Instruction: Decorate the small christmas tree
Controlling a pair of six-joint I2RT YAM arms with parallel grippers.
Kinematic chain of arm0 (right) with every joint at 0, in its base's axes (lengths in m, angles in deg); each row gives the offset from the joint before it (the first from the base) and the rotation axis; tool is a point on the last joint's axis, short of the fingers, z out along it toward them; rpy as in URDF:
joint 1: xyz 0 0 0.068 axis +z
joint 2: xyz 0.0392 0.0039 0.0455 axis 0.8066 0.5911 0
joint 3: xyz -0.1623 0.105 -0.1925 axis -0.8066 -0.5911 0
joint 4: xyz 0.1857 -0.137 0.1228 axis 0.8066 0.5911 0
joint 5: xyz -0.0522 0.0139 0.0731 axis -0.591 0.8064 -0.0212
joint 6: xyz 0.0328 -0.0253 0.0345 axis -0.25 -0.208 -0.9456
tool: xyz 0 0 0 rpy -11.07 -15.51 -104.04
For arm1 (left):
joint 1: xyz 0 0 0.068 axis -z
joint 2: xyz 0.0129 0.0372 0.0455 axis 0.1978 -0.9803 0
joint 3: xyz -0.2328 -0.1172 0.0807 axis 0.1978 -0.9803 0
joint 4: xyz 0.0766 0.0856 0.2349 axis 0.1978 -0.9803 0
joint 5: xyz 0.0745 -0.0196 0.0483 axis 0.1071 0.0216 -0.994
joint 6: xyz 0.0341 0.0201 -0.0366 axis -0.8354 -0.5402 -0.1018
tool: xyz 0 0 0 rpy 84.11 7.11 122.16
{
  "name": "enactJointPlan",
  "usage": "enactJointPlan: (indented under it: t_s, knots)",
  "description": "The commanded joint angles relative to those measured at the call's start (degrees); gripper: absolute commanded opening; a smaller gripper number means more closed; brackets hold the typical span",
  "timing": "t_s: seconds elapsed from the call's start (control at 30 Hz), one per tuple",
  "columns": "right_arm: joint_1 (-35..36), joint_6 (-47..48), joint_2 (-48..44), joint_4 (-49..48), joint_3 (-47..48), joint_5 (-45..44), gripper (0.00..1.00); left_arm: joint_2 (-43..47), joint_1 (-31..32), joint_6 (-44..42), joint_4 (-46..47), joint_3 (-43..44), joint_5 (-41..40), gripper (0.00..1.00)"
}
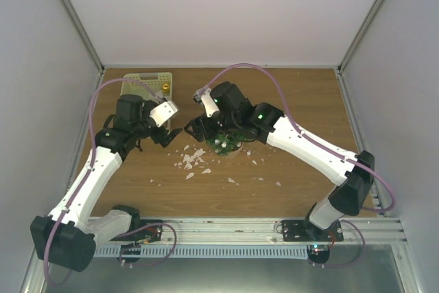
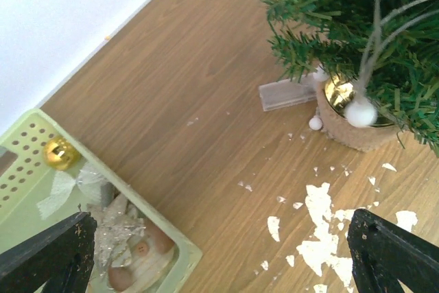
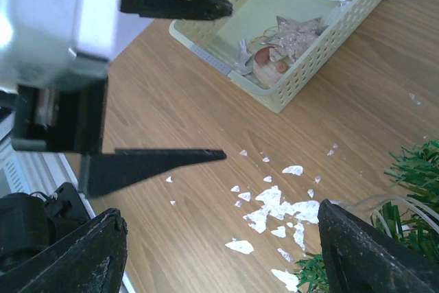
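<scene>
Black fingers (image 2: 48, 255) of the left gripper (image 2: 221, 214) stand spread wide and hold nothing, above white papery flakes (image 2: 319, 204) scattered over the wood-grain table (image 2: 206, 66). The right gripper (image 3: 221, 209) also gapes empty. Near the table's middle stands the small christmas tree (image 2: 357, 25), bushy green needles over a coarse burlap pot (image 2: 353, 135); from above, the right arm (image 1: 302, 142) hides part of it. A pale green perforated plastic basket (image 1: 145, 84) sits at the far left corner.
</scene>
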Motion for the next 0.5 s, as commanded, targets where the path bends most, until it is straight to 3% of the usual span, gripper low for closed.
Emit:
enactJointPlan:
  t_s: [0.0, 0.47]
  knots:
    - [0.5, -0.3, -0.8, -0.4, 0.6, -0.6, 0.76, 1.8, -2.9, -0.6, -0.9, 2.1, 5.3, 0.99]
    - [0.5, -1.0, -0.7, -0.4, 0.7, 0.6, 0.77, -2.3, -5.4, 10.3, 6.6, -2.5, 23.4, 0.99]
